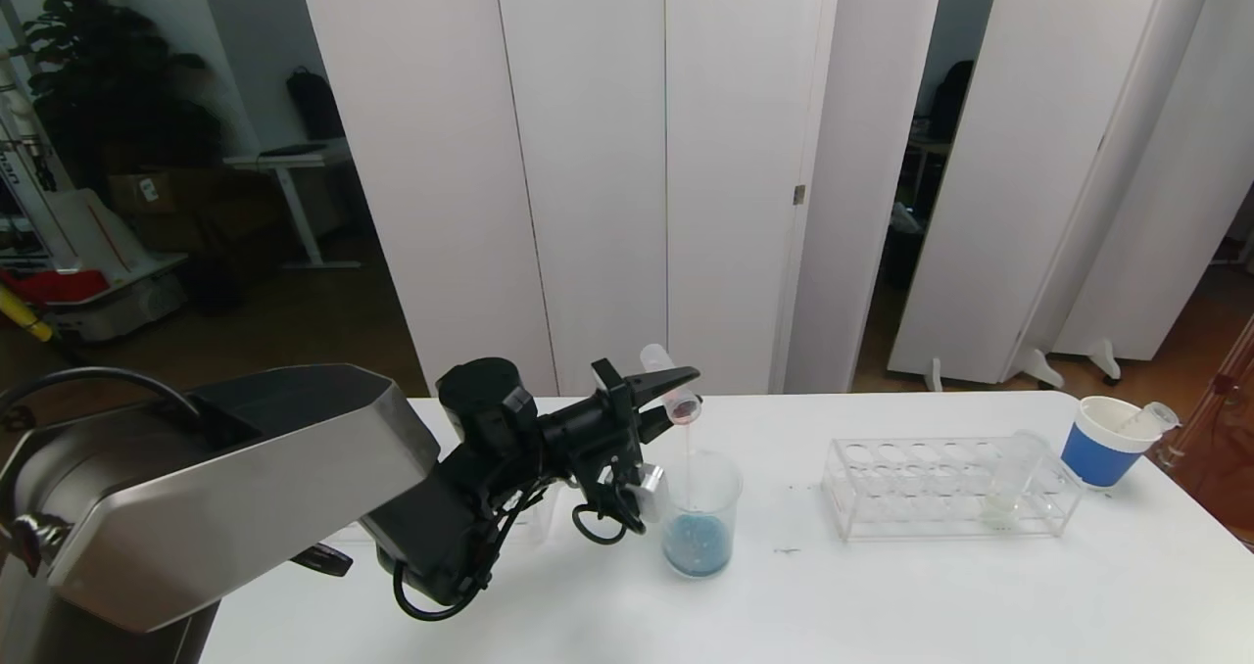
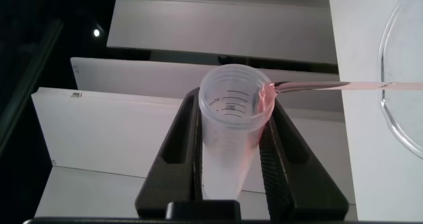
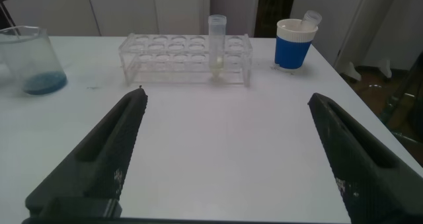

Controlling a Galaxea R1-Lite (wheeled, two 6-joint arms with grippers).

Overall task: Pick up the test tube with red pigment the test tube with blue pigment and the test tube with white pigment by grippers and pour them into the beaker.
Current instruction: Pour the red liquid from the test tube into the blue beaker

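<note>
My left gripper (image 1: 674, 388) is shut on the test tube with red pigment (image 1: 670, 386), tilted mouth-down over the beaker (image 1: 701, 515). A thin pinkish-red stream (image 1: 690, 453) runs from the tube's mouth (image 2: 234, 98) into the beaker, which holds blue pigment at its bottom. The left wrist view shows both fingers (image 2: 281, 158) pressed on the tube (image 2: 228, 145). The test tube with white pigment (image 1: 1009, 480) stands upright in the clear rack (image 1: 911, 493). No test tube with blue pigment is in view. My right gripper (image 3: 227, 98) hovers open above the table, facing the rack (image 3: 165, 55).
A blue-banded white cup (image 1: 1102, 444) with an empty tube (image 1: 1152, 416) leaning in it stands at the table's right end, past the rack. White folding screens rise behind the table. My left arm reaches across the table's left part.
</note>
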